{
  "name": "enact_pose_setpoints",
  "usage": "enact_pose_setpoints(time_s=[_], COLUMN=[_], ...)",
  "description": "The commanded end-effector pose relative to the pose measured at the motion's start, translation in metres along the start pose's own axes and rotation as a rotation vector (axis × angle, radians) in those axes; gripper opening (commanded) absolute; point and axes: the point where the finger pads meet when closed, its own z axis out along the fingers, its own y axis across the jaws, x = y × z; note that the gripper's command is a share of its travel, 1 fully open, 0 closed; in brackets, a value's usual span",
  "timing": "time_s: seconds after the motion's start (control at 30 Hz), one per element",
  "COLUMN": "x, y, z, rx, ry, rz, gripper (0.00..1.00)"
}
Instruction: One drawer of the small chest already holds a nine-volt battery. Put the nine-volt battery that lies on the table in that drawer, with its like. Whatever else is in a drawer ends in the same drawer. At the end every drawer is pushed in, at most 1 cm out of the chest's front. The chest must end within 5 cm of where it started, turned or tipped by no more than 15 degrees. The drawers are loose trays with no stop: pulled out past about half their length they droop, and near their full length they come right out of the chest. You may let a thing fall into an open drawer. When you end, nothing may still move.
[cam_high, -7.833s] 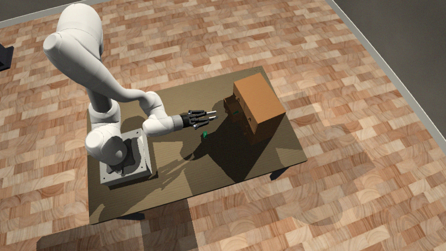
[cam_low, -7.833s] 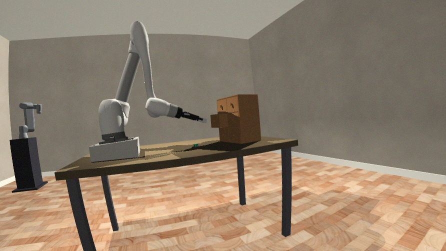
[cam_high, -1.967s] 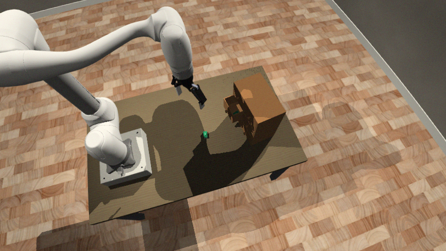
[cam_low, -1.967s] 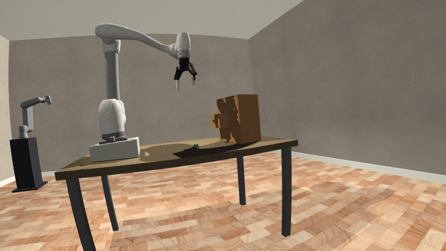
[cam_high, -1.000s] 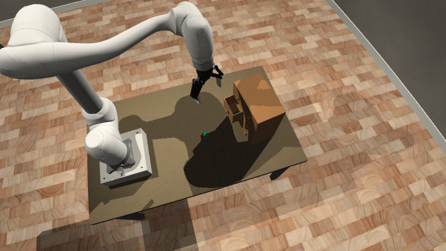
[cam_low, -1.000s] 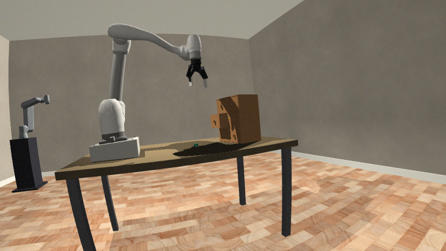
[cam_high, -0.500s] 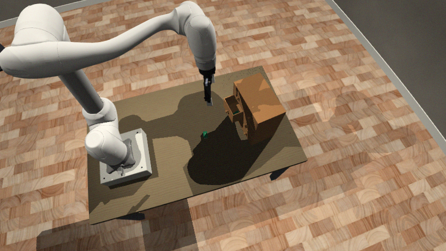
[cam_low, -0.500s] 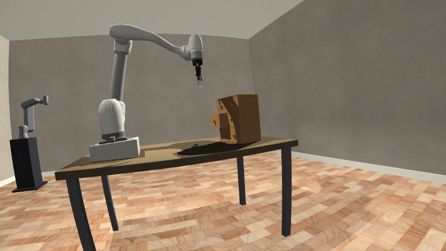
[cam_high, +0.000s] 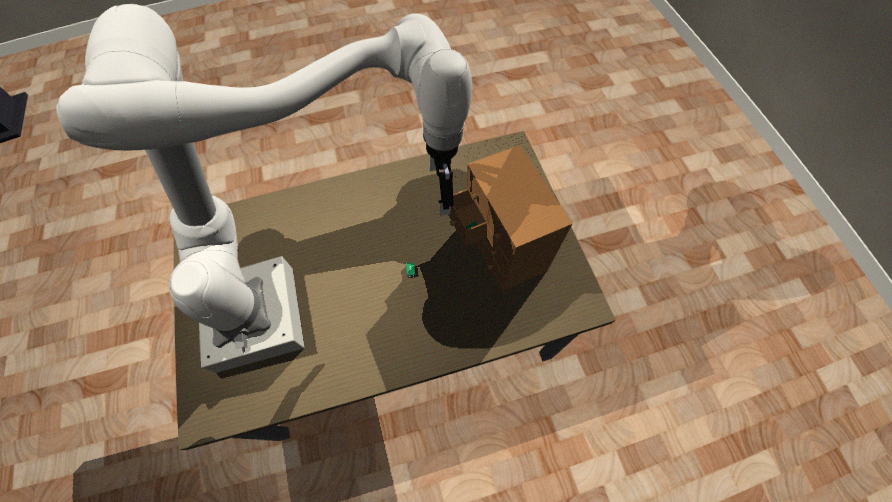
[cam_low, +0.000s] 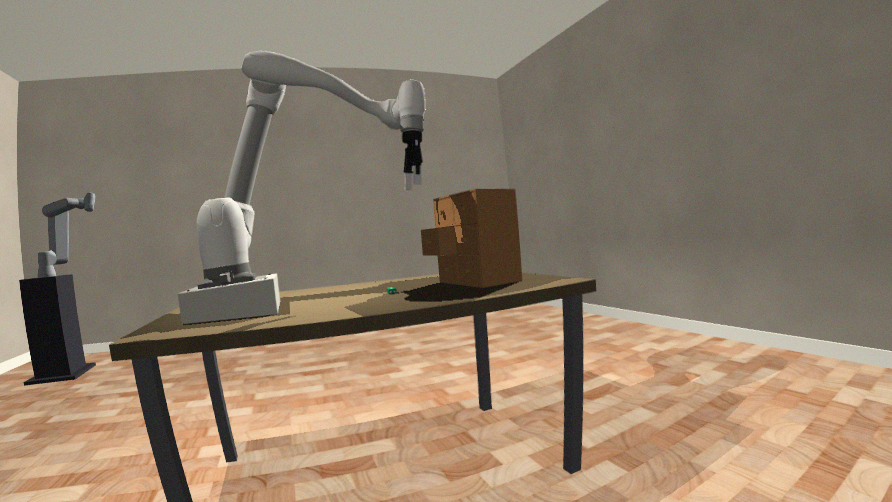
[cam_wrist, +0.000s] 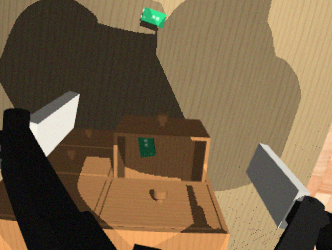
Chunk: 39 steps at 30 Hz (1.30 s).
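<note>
Arm: white, 6 joints, bolted to a grey base block (cam_high: 293, 324) at the near-left part of the bench (cam_high: 349, 349); it arches over the bench and points straight down.
Gripper: the gripper (cam_low: 411, 181) hangs in the air above and just in front of the chest, well clear of the bench surface.
Fingers: spread fully apart and released, with nothing between them; in the wrist view the 2 grey pads (cam_wrist: 56, 120) frame the open drawer below.
Chest: a small brown chest (cam_high: 523, 206) stands upright on the far-right part of the bench, its front facing the arm's base.
Open drawer: 1 drawer (cam_wrist: 161, 152) is pulled part-way out of the chest's front; the exterior view shows it jutting out level.
Battery in drawer: a green 9-volt battery (cam_wrist: 146, 146) lies flat on the floor of that drawer.
Battery on bench: the second green 9-volt battery (cam_high: 410, 269) lies on the bench in front of the chest, apart from it, at the edge of the chest's shadow.
</note>
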Motion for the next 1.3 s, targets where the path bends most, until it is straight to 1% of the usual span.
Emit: enact_pose_setpoints(time_s=[0.0, 0.17, 0.3, 1.27], x=[-0.021, -0.045, -0.053, -0.054], y=[0.005, 0.009, 0.011, 0.011], z=[0.018, 0.039, 0.047, 0.047], rx=[-0.002, -0.004, -0.004, -0.005], ry=[0.026, 0.055, 0.065, 0.066], rz=[0.087, 0.187, 0.221, 0.225], gripper=[1.0, 1.0, 1.0, 1.0])
